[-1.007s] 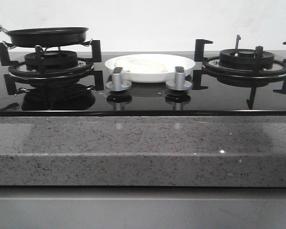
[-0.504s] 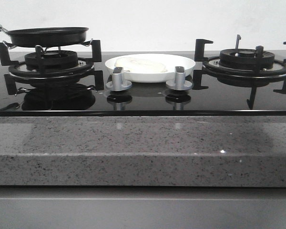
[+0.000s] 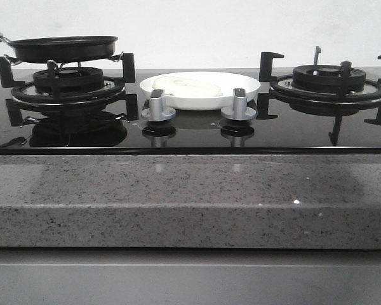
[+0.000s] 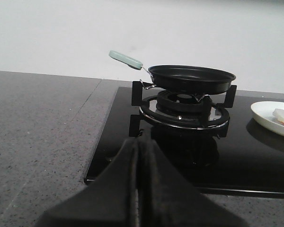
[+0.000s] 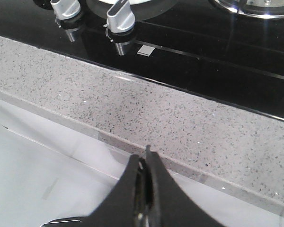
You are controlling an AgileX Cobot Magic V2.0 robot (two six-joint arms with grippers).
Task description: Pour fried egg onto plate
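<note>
One fried egg lies on one white plate, between two burners. One black pan sits on left burner; right burner bare. Two silver knobs in front of plate. Left gripper closed, empty; right gripper closed, empty, over counter edge.

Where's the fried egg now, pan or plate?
On the plate: the fried egg lies flat inside it between the burners. The frying pan sits level on the left burner; its inside looks empty.

Black frying pan on left burner
</note>
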